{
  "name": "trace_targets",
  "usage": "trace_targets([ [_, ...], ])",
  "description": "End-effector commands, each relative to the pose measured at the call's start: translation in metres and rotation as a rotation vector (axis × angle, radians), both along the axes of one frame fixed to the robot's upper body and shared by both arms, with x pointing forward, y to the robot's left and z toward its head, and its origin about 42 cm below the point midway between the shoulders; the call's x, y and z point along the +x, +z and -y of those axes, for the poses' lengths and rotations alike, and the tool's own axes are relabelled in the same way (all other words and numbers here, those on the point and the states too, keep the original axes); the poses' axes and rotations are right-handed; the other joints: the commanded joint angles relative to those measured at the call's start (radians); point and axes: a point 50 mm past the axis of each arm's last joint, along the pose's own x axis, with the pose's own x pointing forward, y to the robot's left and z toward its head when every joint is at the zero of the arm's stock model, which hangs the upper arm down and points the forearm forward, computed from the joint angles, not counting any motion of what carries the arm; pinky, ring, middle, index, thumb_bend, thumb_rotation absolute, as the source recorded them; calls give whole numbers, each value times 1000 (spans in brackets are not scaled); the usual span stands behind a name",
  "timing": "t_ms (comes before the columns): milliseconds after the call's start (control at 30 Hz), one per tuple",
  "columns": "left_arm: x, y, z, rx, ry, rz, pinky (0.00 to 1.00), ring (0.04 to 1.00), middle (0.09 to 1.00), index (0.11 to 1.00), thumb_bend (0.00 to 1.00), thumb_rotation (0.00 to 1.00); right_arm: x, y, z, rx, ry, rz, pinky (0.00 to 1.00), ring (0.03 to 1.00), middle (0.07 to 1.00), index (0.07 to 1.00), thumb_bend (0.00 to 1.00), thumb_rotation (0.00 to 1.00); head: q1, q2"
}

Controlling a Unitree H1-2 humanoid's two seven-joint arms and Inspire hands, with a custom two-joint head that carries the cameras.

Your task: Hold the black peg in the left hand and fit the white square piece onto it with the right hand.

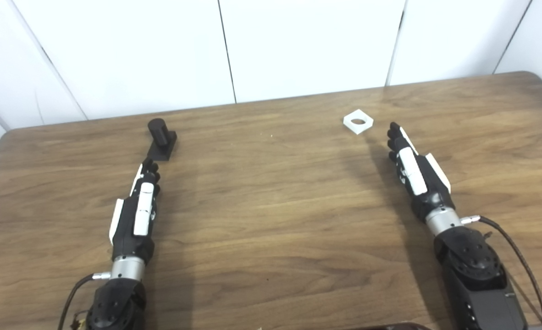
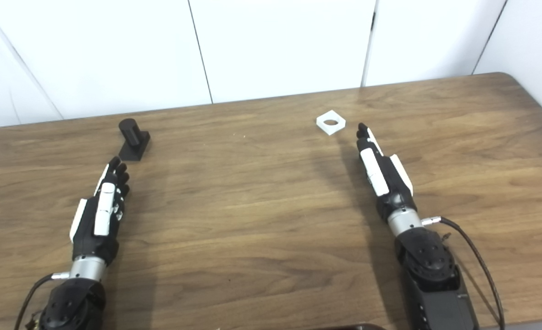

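Both empty, fingers extended: left hand just short of black peg; a nudge could topple it. Right hand seemingly near white square piece.

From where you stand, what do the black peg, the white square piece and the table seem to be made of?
Black peg: probably matte plastic; dull, uniform, no glint. White square piece: likely plastic too, with a plain opaque surface and crisp edges. Table: wood or wood-look laminate; brown grain streaks, soft sheen.

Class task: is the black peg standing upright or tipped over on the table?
Upright. The black peg rises vertically from its flat base, which lies flush on the table; neither hand touches it.
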Motion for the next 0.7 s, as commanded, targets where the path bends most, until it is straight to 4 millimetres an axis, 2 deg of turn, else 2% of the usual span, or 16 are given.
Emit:
trace_targets([
  [0, 7, 17, -2, 32, -5, 64, 1000, 1000, 1000, 1000, 573, 925, 8, 18, -2, -2, 17, 70, 1000, 1000, 1000, 1000, 640, 1000, -1, 1],
  [333, 9, 18, 0, 37, -10, 71, 1000, 1000, 1000, 1000, 548, 923, 7, 18, 0, 2, 20, 69, 1000, 1000, 1000, 1000, 639, 1000, 1, 5],
  [533, 9, 25, 1, 39, -8, 82, 1000, 1000, 1000, 1000, 496, 927, 7, 18, 1, -1, 18, 61, 1000, 1000, 1000, 1000, 624, 1000, 7, 3],
  [667, 9, 31, -4, 85, 7, 111, 1000, 1000, 1000, 1000, 510, 906, 7, 18, 0, -5, 20, 63, 1000, 1000, 1000, 1000, 638, 1000, 10, 3],
])
